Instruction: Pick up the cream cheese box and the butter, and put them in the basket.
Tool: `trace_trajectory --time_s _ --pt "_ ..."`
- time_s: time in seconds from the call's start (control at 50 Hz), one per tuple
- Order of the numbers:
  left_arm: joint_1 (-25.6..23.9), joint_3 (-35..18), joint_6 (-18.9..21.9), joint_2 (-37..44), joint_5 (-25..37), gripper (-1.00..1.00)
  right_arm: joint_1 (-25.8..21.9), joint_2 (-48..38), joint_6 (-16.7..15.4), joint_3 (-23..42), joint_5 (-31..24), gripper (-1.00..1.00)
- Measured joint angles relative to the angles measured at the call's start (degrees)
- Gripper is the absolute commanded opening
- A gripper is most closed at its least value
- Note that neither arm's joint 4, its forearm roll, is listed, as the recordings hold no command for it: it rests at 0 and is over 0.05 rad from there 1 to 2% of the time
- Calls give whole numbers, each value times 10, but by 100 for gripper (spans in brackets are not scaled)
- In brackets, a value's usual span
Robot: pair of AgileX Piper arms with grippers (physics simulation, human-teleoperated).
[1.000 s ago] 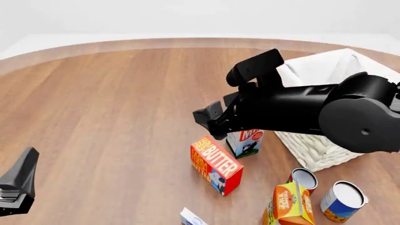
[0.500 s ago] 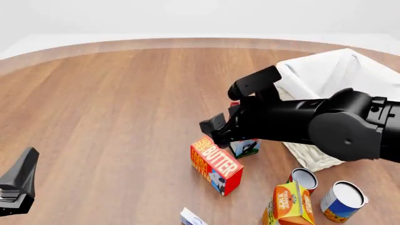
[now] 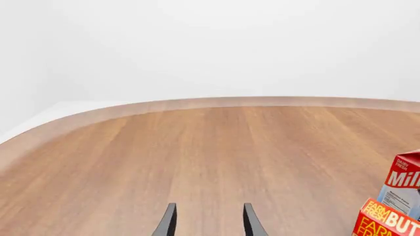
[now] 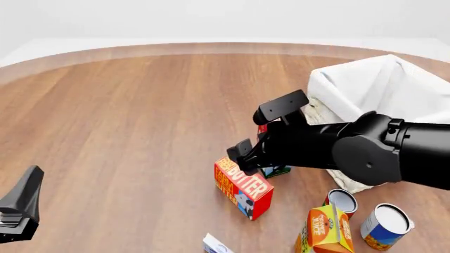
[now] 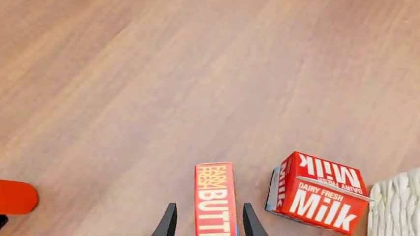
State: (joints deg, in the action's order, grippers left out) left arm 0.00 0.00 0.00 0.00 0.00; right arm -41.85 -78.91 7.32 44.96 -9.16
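Front camera high on arms' side, tilted forward and down over round wooden table (image 4: 126,116).
Left wrist camera low, near tabletop, facing far rim at 12 o'clock.
Right wrist camera looks steeply down, close.
All three share oblong orange-red butter box (image 4: 243,185) (image 3: 387,221) (image 5: 215,199) and red-white milk carton (image 5: 318,192) (image 3: 404,189).

butter (image 4: 243,187) left of the basket (image 4: 351,174), milk carton (image 5: 318,194) between them, cream cheese box (image 4: 214,245) nearest
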Motion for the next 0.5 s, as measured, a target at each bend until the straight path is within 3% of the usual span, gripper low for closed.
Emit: trace_trajectory --time_s 0.5 --pt "0 0 0 0 0 100 3 -35 18 -28 30 100"
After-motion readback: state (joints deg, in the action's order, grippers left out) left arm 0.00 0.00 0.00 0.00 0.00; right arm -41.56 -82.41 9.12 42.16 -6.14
